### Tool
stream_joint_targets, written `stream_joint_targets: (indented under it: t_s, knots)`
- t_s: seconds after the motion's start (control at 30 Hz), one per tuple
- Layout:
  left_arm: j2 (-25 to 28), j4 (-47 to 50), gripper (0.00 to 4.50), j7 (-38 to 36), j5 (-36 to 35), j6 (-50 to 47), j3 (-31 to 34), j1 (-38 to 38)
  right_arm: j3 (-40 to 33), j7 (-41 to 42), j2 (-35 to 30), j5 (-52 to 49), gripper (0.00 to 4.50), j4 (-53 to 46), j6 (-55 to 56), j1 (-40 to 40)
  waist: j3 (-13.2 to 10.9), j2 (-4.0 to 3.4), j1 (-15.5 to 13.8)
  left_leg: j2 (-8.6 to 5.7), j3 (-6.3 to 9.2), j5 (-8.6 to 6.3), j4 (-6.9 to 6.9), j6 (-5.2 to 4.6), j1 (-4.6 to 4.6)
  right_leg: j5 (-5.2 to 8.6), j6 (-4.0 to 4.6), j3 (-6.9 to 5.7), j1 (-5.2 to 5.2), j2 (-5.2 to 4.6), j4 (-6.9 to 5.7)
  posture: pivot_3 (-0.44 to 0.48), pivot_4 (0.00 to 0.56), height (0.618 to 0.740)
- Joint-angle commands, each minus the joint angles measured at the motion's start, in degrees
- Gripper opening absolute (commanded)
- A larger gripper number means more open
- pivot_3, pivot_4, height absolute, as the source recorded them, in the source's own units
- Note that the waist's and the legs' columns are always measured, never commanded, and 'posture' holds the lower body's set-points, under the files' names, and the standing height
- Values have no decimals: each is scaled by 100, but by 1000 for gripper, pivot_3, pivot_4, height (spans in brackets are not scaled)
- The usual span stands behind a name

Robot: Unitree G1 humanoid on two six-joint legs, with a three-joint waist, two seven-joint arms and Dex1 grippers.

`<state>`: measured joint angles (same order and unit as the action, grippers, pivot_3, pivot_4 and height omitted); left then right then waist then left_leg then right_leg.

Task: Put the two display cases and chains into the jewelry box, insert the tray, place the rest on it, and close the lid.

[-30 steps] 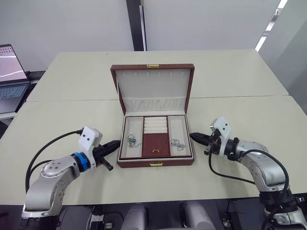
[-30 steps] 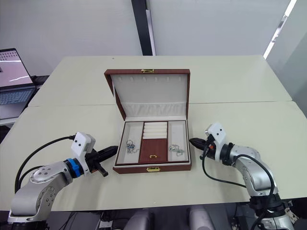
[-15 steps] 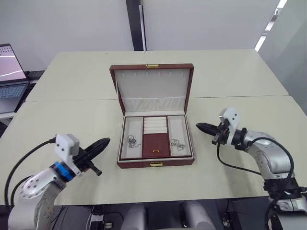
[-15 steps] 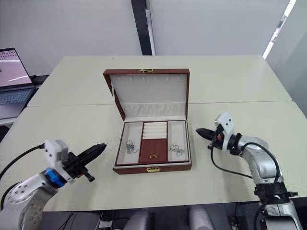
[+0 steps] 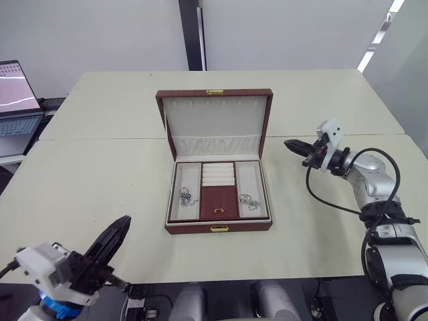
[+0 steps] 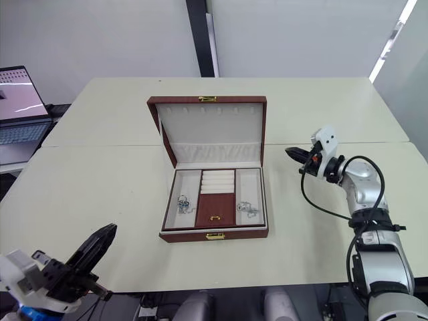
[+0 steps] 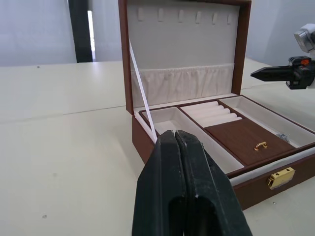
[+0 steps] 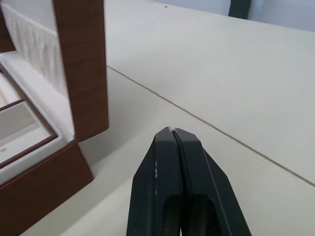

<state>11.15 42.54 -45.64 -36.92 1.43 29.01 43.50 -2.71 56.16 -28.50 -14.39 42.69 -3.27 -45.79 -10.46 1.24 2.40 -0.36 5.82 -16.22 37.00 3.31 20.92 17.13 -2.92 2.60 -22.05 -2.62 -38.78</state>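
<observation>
Both grippers, left (image 5: 115, 235) and right (image 5: 294, 145), pressed together, empty, withdrawn from jewelry box (image 5: 218, 227) toward frame edges; lid (image 5: 215, 124) open, closing pending

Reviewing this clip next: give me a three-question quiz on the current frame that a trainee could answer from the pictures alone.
1. True or false: the lid of the jewelry box stands open.
2. Where do the small silver pieces lie? A) in the two outer side compartments of the tray; B) on the table in front of the box; C) in the lid pocket.
3. Fill in: the left tool and the right tool are both ____ and hold nothing.

Key: 1 true. 2 A; one cluster lies in each side compartment. 3 shut; both are off to the sides of the box, touching nothing.
</observation>
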Motion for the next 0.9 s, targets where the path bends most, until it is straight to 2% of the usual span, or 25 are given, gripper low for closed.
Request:
stream_joint_targets:
  t_s: [0.03, 0.17, 0.43, 0.7, 0.9]
  knots:
    - [-202, 287, 0, -145, 133, 515, -275, 404, -79, -38, 95, 174, 14, 761, 578, -582, -2, -2, 8, 0, -4, 0, 0, 0, 0, 0, 0, 3, 0, 0, 4, 0, 150, 740]
    - [-350, 242, 0, -228, 234, 925, -456, 744, -123, -104, 244, 317, 14, 1535, 987, -1151, -4, -3, 54, 1, -5, -1, -3, -1, 1, 0, 0, 5, -1, 1, 4, 0, 150, 740]
    - [-235, 40, 0, -117, 313, 1208, -556, 623, -297, -127, 569, 356, 14, 2302, 1447, -1885, -7, -7, 88, 3, -1, 0, -1, -1, 1, 0, 0, 2, -3, 3, -4, 0, 150, 740]
    - [-260, -42, 0, 132, 368, 1341, -690, 566, -404, 17, 819, 387, 14, 2522, 1583, -2203, -8, -8, 86, 3, 2, -1, -2, -2, 2, 0, 1, 0, -5, 3, -8, 0, 150, 740]
    - [-174, -65, 0, 177, 416, 1409, -773, 574, -473, 624, 930, 212, 14, 2354, 1342, -2282, -9, -9, 87, 3, 2, -1, -2, -2, 2, 0, 1, 1, -5, 3, -8, 0, 150, 740]
